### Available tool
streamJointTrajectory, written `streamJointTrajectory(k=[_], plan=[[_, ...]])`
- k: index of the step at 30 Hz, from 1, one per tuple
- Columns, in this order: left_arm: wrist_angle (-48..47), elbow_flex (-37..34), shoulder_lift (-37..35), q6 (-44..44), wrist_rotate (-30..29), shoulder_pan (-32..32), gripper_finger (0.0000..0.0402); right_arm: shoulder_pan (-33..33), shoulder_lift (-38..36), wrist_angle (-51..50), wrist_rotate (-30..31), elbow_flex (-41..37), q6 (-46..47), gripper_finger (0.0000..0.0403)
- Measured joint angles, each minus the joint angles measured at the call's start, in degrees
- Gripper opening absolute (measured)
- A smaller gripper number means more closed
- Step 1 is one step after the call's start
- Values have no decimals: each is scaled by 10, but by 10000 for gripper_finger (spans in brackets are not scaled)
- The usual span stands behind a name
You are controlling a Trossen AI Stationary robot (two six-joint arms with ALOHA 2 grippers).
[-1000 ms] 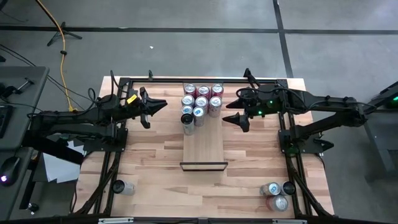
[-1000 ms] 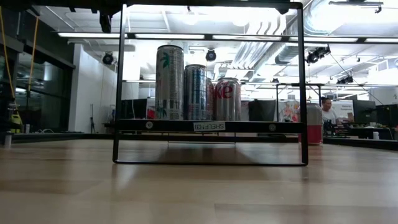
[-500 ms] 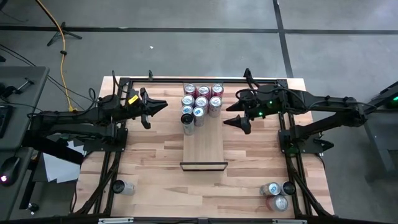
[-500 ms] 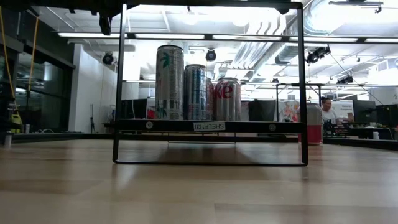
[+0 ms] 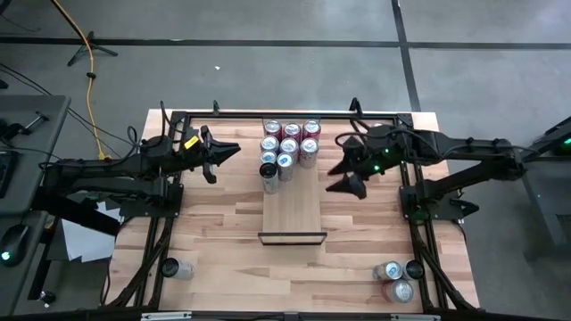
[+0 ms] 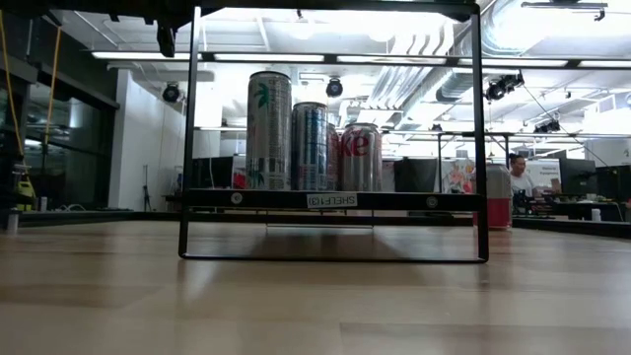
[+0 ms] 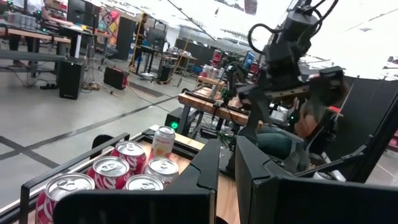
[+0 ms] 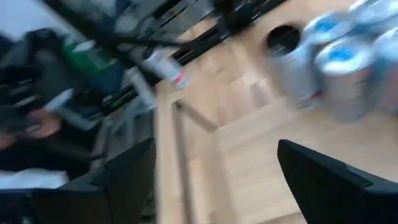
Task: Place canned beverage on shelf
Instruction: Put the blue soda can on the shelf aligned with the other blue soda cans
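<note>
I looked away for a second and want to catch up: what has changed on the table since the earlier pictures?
The right gripper, open and empty, swung from beside the cans toward the table's near side, along the shelf's right edge. Nothing was grasped or released. The left gripper, shut, stayed left of the cans; the cans and the shelf did not move.

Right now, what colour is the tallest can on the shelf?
Silver with a green leaf mark, the tallest can on the shelf; clearest in low view.

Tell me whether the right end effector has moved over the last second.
Yes. The right end effector swung toward the table's near edge, away from the cans, now beside the shelf.
</note>
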Motion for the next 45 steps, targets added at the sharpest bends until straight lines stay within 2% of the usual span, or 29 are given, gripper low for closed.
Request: streamJointTrajectory(k=[3, 5, 12, 18, 27, 36, 45], plan=[[0, 0, 0, 0, 0, 0, 0, 28, 1, -14, -43, 8, 38, 321], [0, 0, 0, 0, 0, 0, 0, 57, 8, -47, -47, 30, 59, 321], [1, 0, 0, 0, 0, 0, 0, 176, 64, -275, 10, 114, 81, 321], [1, 0, 0, 0, 0, 0, 0, 279, 115, -358, 26, 104, 178, 321], [1, 0, 0, 0, 0, 0, 0, 395, 184, -366, 33, 39, 283, 321], [0, 0, 0, 0, 0, 0, 0, 442, 211, -349, 26, 30, 328, 321], [-1, 0, 0, 0, 0, 0, 0, 478, 254, -331, -5, 30, 344, 321]])
